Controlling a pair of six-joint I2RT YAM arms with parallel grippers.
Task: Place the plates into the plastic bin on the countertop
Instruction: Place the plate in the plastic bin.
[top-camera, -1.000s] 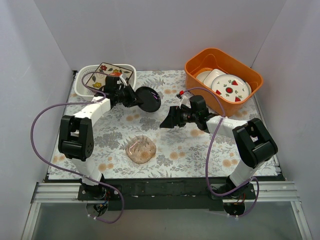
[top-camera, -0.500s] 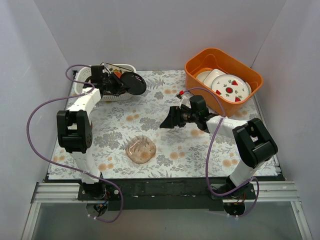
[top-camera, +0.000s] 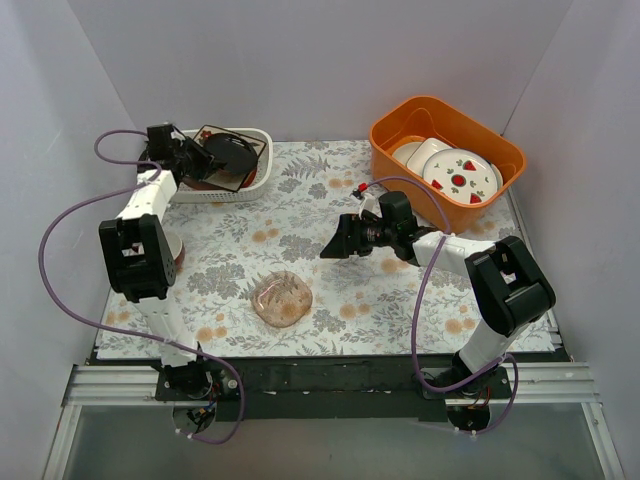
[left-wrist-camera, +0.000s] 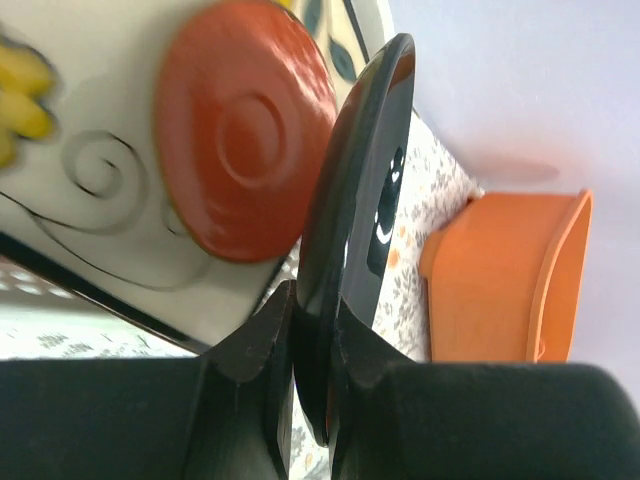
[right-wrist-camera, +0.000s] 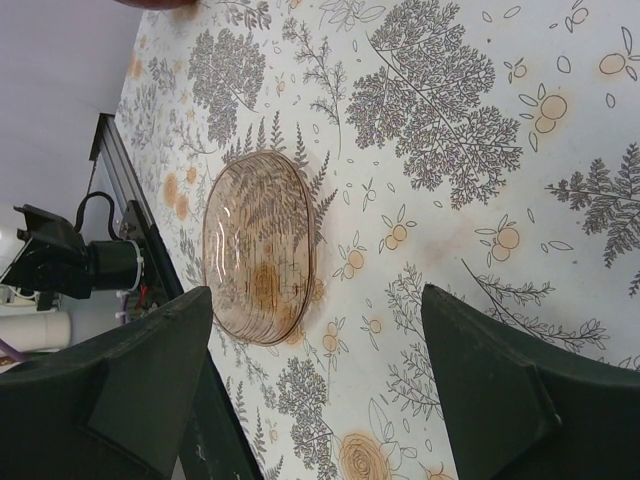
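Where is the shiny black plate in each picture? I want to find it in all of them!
Top external: far left, the black plate sits over the plastic bin.
Left wrist: in the middle, seen edge-on, pinched by the left end effector.
Right wrist: not in it.
Shared landmark: the fern-printed countertop, also seen in the left wrist view and the right wrist view.

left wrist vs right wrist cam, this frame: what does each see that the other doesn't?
Only left wrist: the left pincer shut on the rim of a dark plate seen edge-on, a red dish against a cream flowered plate behind it, and the orange tub further off. Only right wrist: the right pincer, open and empty, facing a pinkish translucent plate lying flat. Both: the fern-printed countertop.
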